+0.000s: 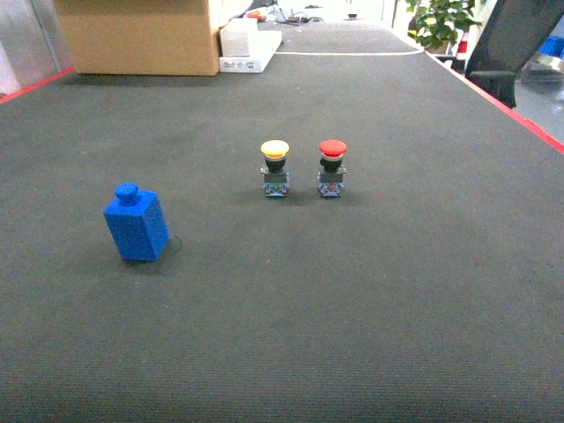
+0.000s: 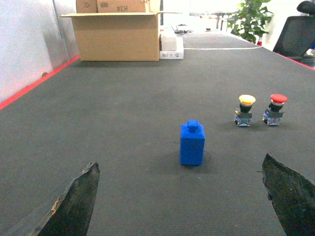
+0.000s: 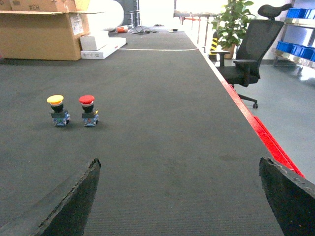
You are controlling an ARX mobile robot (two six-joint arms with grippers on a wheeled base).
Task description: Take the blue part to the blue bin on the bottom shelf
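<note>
The blue part (image 1: 137, 223), a small blue block with a round knob on top, stands on the dark carpet at the left; the left wrist view shows the blue part (image 2: 192, 143) ahead. My left gripper (image 2: 179, 169) is open, its dark fingers (image 2: 74, 204) spread wide, with the part a little beyond them and slightly right of centre. My right gripper (image 3: 179, 164) is open over bare carpet with nothing between its fingers (image 3: 285, 196). Neither gripper shows in the head view. Blue bins and shelves are in view at the far right.
A yellow push button (image 1: 275, 167) and a red push button (image 1: 331, 166) stand side by side mid-carpet. A cardboard box (image 1: 141, 35) and a white box (image 1: 249, 48) sit at the far end. A red edge line (image 3: 256, 125), an office chair (image 3: 248, 54) and a plant (image 3: 229, 24) lie to the right.
</note>
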